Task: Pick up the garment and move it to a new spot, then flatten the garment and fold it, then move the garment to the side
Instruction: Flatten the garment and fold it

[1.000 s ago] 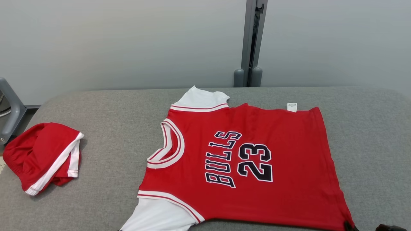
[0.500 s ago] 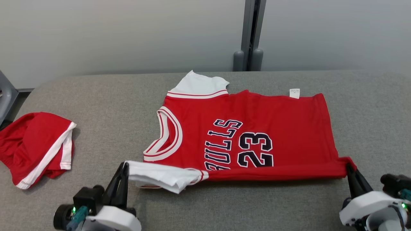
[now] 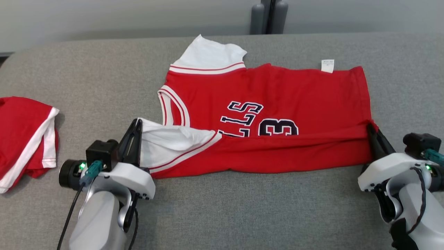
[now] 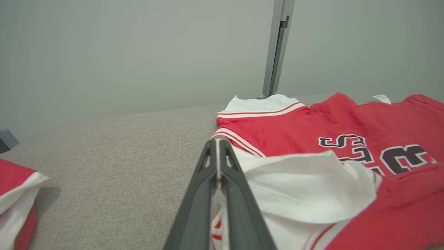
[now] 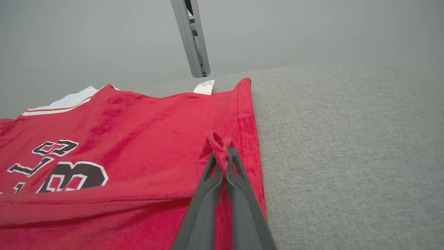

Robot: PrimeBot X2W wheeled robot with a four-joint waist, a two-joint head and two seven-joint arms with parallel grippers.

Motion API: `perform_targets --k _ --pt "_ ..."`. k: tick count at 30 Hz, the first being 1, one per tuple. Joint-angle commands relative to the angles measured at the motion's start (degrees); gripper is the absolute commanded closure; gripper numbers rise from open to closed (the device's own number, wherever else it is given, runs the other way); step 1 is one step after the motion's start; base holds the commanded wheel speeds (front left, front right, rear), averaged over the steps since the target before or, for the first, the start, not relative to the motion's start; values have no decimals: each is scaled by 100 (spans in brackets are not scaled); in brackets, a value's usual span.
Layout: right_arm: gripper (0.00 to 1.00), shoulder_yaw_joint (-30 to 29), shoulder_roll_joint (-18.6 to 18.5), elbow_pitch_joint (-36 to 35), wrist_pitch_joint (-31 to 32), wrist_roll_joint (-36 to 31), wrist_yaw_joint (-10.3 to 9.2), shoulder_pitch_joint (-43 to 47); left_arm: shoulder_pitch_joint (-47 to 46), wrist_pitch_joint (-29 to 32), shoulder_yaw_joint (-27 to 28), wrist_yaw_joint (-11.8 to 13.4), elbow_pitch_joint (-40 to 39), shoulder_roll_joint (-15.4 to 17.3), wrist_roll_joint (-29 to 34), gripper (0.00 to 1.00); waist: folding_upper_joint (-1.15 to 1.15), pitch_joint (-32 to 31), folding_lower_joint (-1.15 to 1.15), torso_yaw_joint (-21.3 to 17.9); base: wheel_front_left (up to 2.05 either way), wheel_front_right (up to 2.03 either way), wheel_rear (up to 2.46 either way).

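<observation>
The garment is a red jersey with white sleeves and dark lettering, lying on the grey table. Its near long edge is lifted and folded partway over the body, hiding the lower half of the lettering. My left gripper is shut on the white near sleeve; in the left wrist view the left gripper pinches white cloth. My right gripper is shut on the red hem corner, which bunches at the right gripper's tips in the right wrist view. The far white sleeve lies flat.
A second red garment with white trim lies crumpled at the table's left edge. A grey post stands behind the table against the pale wall. Bare grey table surface runs along the near side and to the right of the jersey.
Both grippers have carried the jersey's near edge farther away from me, over its body, covering more of the lettering. The head camera has tilted down, so the whole picture has shifted.
</observation>
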Motion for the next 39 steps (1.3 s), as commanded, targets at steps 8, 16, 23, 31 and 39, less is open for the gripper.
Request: perform_targets --k 8,16,23,31,39 --pt "100 5 31 311 -28 -255 -4 -506 -551 -2 6 123 296 29 49 100 0 380 0 -16 0 0 0" --pt "0 -186 42 321 -28 -300 -4 -636 -546 -2 -14 231 231 28 -235 0 0 418 0 17 0 0 0" --pt "0 -286 46 -286 -20 -232 -3 140 211 -2 -18 302 -243 19 -825 0 0 219 0 42 0 0 0" --pt "0 -273 23 -301 -16 -129 -3 821 787 -2 -307 437 -332 34 -1167 0 0 140 0 -5 0 0 0" --pt "0 -381 115 -94 -14 18 -3 619 685 -2 -426 476 32 28 -1190 0 0 242 0 6 0 0 0"
